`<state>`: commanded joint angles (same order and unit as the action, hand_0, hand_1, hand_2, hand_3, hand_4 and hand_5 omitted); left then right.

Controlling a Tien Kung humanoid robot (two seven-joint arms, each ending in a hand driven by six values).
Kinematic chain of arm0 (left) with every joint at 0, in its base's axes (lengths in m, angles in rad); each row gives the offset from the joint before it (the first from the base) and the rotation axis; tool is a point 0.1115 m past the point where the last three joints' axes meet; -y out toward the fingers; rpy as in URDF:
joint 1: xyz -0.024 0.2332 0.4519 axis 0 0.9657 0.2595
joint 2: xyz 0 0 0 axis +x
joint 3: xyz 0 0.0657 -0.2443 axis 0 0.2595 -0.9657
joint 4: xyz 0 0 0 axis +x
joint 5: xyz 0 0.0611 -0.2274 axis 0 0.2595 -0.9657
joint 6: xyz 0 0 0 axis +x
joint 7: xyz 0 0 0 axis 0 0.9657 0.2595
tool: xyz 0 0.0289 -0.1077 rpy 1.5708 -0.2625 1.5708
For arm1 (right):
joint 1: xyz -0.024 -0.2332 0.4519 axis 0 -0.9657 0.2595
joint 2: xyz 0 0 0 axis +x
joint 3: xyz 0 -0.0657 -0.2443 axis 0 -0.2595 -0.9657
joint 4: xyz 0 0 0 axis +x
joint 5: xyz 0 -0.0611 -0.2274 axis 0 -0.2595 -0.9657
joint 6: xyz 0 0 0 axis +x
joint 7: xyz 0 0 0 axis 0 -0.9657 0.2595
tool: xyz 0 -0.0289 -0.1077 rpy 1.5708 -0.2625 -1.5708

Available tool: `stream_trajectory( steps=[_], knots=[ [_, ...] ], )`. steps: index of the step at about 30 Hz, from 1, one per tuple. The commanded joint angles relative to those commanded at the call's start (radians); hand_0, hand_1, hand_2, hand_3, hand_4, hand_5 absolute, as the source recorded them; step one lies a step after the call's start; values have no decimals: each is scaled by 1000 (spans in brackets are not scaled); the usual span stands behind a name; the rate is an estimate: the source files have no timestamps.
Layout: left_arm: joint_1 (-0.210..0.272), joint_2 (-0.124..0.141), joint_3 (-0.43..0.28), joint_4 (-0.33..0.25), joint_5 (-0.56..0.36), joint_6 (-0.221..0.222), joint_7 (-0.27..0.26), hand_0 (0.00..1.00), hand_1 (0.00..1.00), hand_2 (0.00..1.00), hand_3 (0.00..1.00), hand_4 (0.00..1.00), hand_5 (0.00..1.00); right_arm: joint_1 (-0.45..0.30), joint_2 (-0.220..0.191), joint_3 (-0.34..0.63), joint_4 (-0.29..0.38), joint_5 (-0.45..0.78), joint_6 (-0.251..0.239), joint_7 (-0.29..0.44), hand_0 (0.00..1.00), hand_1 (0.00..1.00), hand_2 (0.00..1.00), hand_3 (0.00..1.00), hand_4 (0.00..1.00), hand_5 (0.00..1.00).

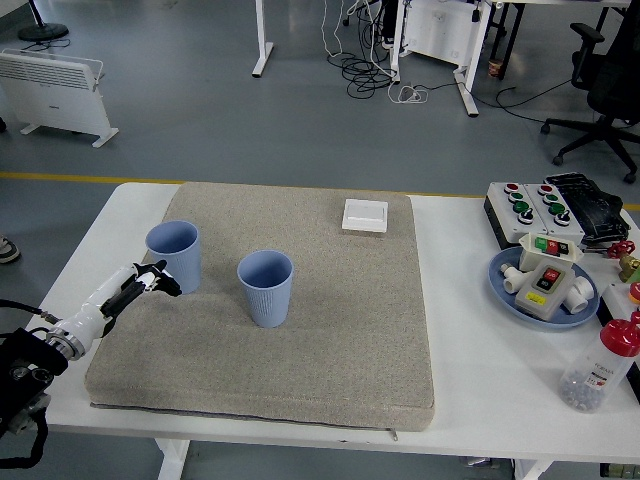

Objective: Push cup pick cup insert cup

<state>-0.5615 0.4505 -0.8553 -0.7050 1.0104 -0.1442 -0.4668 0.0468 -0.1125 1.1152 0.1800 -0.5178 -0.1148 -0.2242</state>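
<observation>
Left hand (138,285) extended low over mat's (330,340) left edge, fingers partly bent and tips apart, nothing grasped — fingertips seen just beside base of left cup (173,256); contact cannot be told. Cup stood upright on mat. Second cup (265,288) placed upright near it, to right — apart.

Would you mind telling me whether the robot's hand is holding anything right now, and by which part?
Nothing is held. The left hand only reaches the near side of the left light-blue ribbed cup, fingers not wrapped around it.
</observation>
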Motion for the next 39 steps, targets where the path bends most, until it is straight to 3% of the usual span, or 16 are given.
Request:
stream_trajectory(
  steps=[1, 2, 7, 8, 10, 13, 14, 18, 19, 20, 25, 26, 30, 31, 32, 39],
  knots=[
    [11, 5, -24, -24, 22, 3, 6, 702, 554, 500, 453, 522, 998, 0, 0, 0, 0, 1, 0, 0, 724, 650, 652, 579, 125, 472],
    [29, 17, -54, -57, 49, 9, 19, 570, 534, 493, 452, 548, 998, -1, 0, 0, 0, 4, -1, 1, 724, 650, 652, 579, 125, 473],
    [107, 82, -202, -260, 177, 34, 85, 570, 534, 493, 452, 548, 998, -3, -1, 6, 0, 8, -1, 3, 724, 650, 652, 579, 125, 473],
    [110, 86, -209, -289, 182, 35, 88, 556, 583, 564, 518, 788, 843, -3, -1, 6, 0, 7, -1, 3, 724, 650, 652, 579, 125, 473],
    [117, 122, -264, -365, 229, 44, 147, 556, 583, 564, 518, 788, 843, -4, -2, 10, 0, 7, -1, 2, 724, 650, 652, 579, 125, 473],
    [98, 144, -290, -494, 284, 30, 237, 556, 583, 564, 518, 788, 843, -4, -3, 12, 0, 4, -1, 1, 724, 650, 652, 579, 125, 473],
    [75, 152, -287, -533, 312, 6, 276, 780, 771, 846, 725, 885, 797, -3, -3, 11, 0, 4, -1, 1, 724, 650, 652, 579, 125, 473],
    [-21, 154, -218, -652, 374, -48, 430, 780, 771, 846, 725, 885, 797, -1, -4, 11, 0, 8, -2, 0, 724, 650, 652, 579, 125, 473],
    [-41, 153, -200, -654, 379, -52, 448, 780, 771, 846, 725, 885, 797, -1, -4, 11, 0, 9, -2, 0, 724, 650, 652, 579, 125, 473],
    [-71, 146, -170, -648, 391, -65, 469, 905, 900, 998, 916, 961, 716, -1, -4, 10, 0, 10, -2, 0, 725, 650, 652, 579, 125, 474],
    [-212, 104, -27, -593, 435, -117, 533, 905, 900, 998, 916, 961, 716, 1, -3, 7, 0, 19, -4, 0, 725, 650, 652, 579, 125, 474],
    [-239, 91, 1, -574, 442, -126, 543, 998, 986, 998, 955, 998, 666, 1, -3, 6, 0, 22, -4, 1, 725, 650, 652, 579, 126, 476],
    [-320, 52, 89, -502, 459, -156, 591, 998, 986, 998, 955, 998, 666, 4, -3, 5, 0, 27, -4, 2, 725, 650, 652, 579, 126, 476],
    [-333, 46, 106, -487, 463, -164, 605, 998, 986, 998, 955, 998, 666, 5, -4, 4, 0, 29, -4, 2, 725, 650, 652, 579, 126, 476],
    [-341, 41, 118, -477, 466, -171, 614, 998, 998, 998, 982, 998, 563, 5, -4, 4, 0, 31, -4, 3, 725, 650, 652, 579, 126, 476],
    [-394, -12, 204, -393, 487, -218, 638, 998, 998, 998, 997, 998, 505, 7, -4, 4, 0, 37, -6, 3, 725, 649, 652, 579, 126, 476]
  ],
)
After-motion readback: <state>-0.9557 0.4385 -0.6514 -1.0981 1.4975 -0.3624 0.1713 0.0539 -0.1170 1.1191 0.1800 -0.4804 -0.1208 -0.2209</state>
